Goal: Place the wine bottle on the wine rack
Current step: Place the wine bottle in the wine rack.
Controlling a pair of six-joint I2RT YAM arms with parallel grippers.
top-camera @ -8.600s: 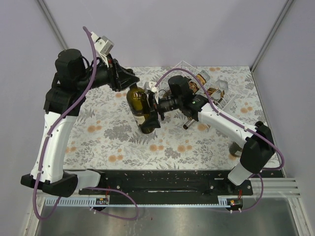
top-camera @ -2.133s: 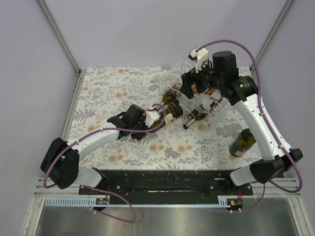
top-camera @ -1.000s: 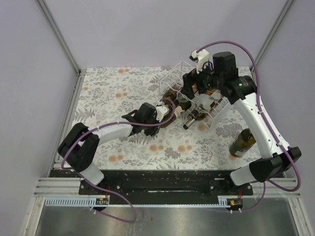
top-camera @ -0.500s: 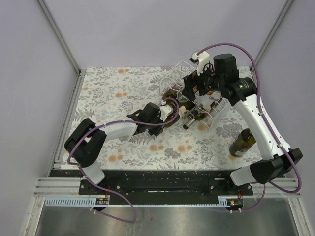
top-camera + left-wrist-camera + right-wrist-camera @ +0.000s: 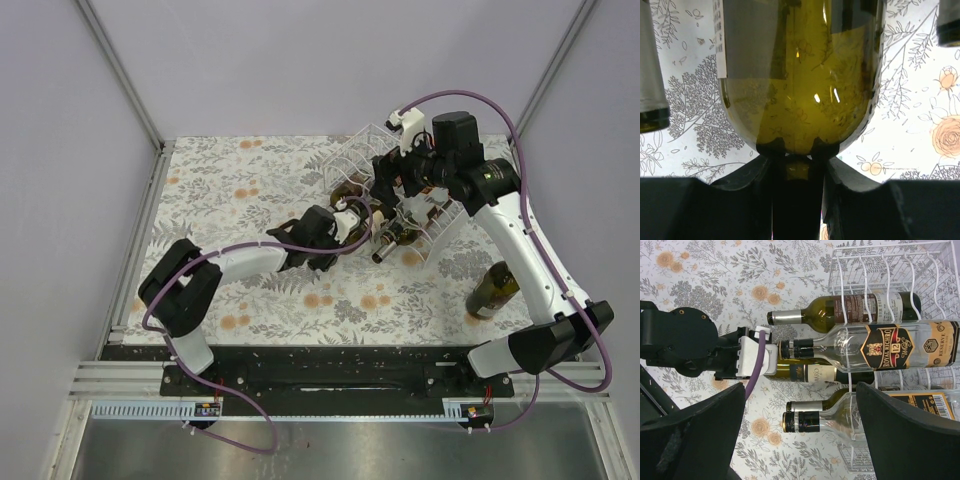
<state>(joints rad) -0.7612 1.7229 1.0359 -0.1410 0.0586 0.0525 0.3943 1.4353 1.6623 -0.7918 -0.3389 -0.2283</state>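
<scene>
My left gripper [image 5: 345, 222] is shut on the neck of an olive-green wine bottle [image 5: 800, 75], which lies on its side with its body reaching into the clear wire wine rack [image 5: 365, 140]. In the right wrist view the same bottle [image 5: 810, 374] lies in a lower cradle, under a clear whisky bottle [image 5: 880, 347], with the left gripper [image 5: 747, 357] at its neck. The rack [image 5: 880, 270] holds several bottles. My right gripper [image 5: 392, 185] hovers above the rack, open and empty, and its jaws [image 5: 800, 390] are wide apart.
A dark green bottle [image 5: 495, 290] stands upright on the floral mat at the right, next to my right arm. Other bottle necks [image 5: 805, 420] stick out of the rack's near side. The cell's walls close off the back and sides.
My left gripper has moved right toward the rack, pushing the bottle deeper into its cradle. The right gripper has moved over above the rack from nearer the middle of the cell.
</scene>
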